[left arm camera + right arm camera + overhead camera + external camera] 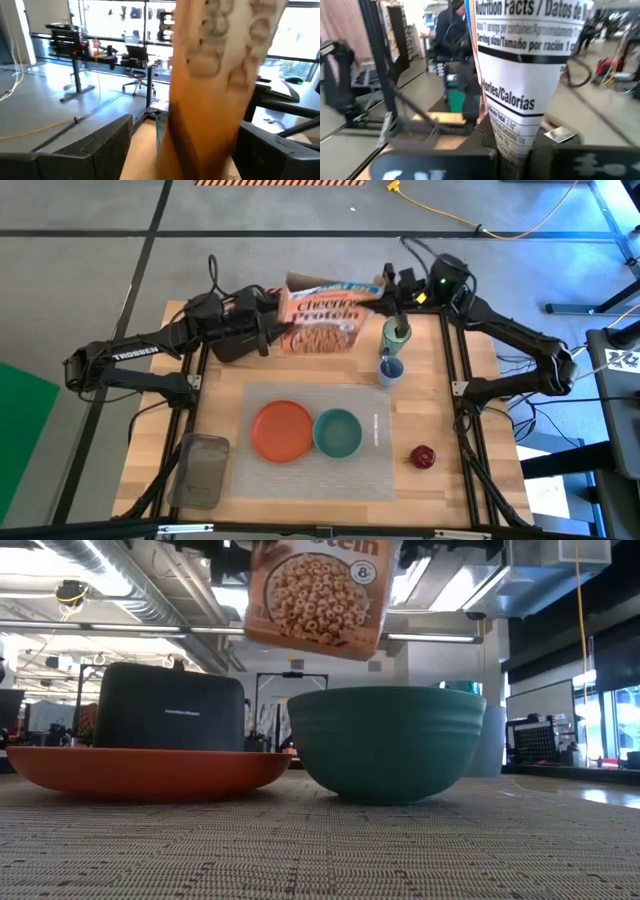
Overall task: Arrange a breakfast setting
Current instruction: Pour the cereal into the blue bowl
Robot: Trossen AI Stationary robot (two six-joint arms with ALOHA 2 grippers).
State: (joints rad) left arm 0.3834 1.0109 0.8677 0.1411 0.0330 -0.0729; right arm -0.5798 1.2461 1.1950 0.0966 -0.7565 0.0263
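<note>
The orange Cheerios Protein box (325, 315) is held up over the table's far side between both grippers; its lower front shows in the low view (320, 595). My left gripper (268, 328) is open around its left side, and my right gripper (388, 288) is shut on its far right corner. The pale ribbed placemat (310, 480) carries the orange plate (282, 430), the teal bowl (338, 432) and the silver cutlery (376, 430). The green tumbler (396, 335) stands beyond the mat. The red apple (423, 456) lies on the wood to its right. No toast slice shows. My left gripper has the box's left side (200, 115) between its two open fingers (107, 145), coming level from the table's left. The box is clear of the table, tilted with its front up. My right gripper pinches the box's nutrition-facts side panel (517, 135), which is squeezed narrow at the fingers. It comes from the table's far right.
A dark grey rectangular toaster (200, 470) sits beyond the placemat's far left corner and shows behind the plate in the low view (170, 705). A small blue cup (390, 370) stands near the tumbler. Cables trail on the floor beyond the far edge.
</note>
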